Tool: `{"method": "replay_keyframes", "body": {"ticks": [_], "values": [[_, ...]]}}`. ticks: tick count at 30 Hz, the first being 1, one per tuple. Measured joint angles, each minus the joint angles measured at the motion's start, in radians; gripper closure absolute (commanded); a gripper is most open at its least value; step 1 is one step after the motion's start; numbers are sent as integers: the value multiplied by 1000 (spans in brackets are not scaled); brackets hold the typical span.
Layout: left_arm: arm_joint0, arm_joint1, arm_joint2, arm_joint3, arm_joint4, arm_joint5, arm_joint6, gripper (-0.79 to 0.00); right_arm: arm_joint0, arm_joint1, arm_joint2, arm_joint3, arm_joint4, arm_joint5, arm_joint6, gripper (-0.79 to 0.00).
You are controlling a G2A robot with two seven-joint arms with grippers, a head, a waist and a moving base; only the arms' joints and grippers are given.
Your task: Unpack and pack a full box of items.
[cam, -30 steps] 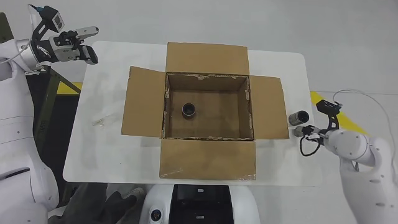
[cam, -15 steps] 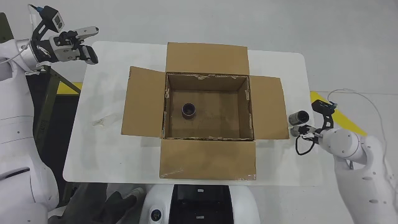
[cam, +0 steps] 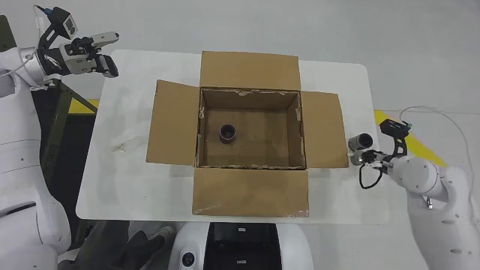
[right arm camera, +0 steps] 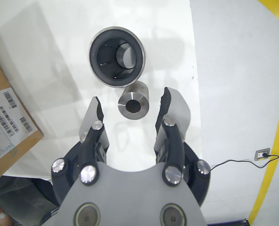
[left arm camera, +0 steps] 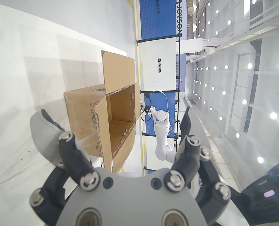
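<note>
Standing at the middle of the white table [cam: 120, 165]: cardboard box [cam: 250, 69], all four flaps folded outward, top open; one dark ring-shaped part [cam: 227, 132] on its floor, toward the left wall. Right gripper [right arm camera: 131, 96] near the table's right edge, just past the box's right flap, fingers released and spread, grasping nothing; small steel cylinder [right arm camera: 133, 104] between the fingertips, untouched; larger dark-lined sleeve [right arm camera: 116, 57] just beyond it, touching or nearly so. Left gripper [cam: 110, 52] at the table's far left corner, well apart from the box, fingers released, empty.
</note>
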Motion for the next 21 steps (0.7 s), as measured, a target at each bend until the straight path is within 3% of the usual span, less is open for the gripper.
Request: {"method": "replay_keyframes", "body": {"ticks": [12, 21], "values": [[0, 0, 0, 0, 0, 0, 0, -785, -87, 8, 82, -238, -53, 22, 0, -579], [0, 0, 0, 0, 0, 0, 0, -785, -45, 14, 82, -335, -72, -18, 32, -628]]}}
